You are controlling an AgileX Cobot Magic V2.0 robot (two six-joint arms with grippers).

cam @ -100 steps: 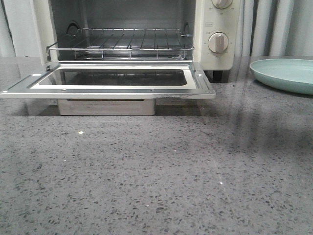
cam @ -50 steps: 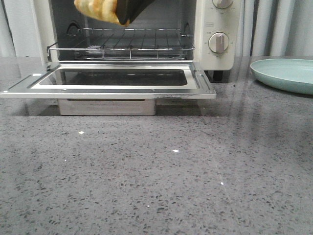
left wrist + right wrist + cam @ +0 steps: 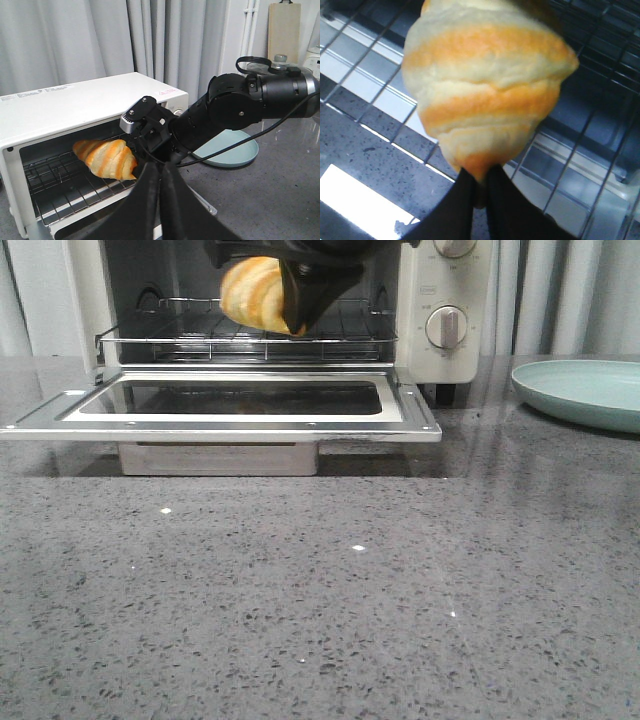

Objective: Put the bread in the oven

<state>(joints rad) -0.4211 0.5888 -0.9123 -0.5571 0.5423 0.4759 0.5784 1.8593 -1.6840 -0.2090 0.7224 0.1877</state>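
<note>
Our right gripper is clamped on the bread by its tapered tip; the roll sticks out beyond the jaws, over the wire rack inside the oven. Likely light, soft, matte: the tip hold looks marginal, mid-body safer. Half a second ago it hung higher. Left gripper pressed together, empty.
</note>
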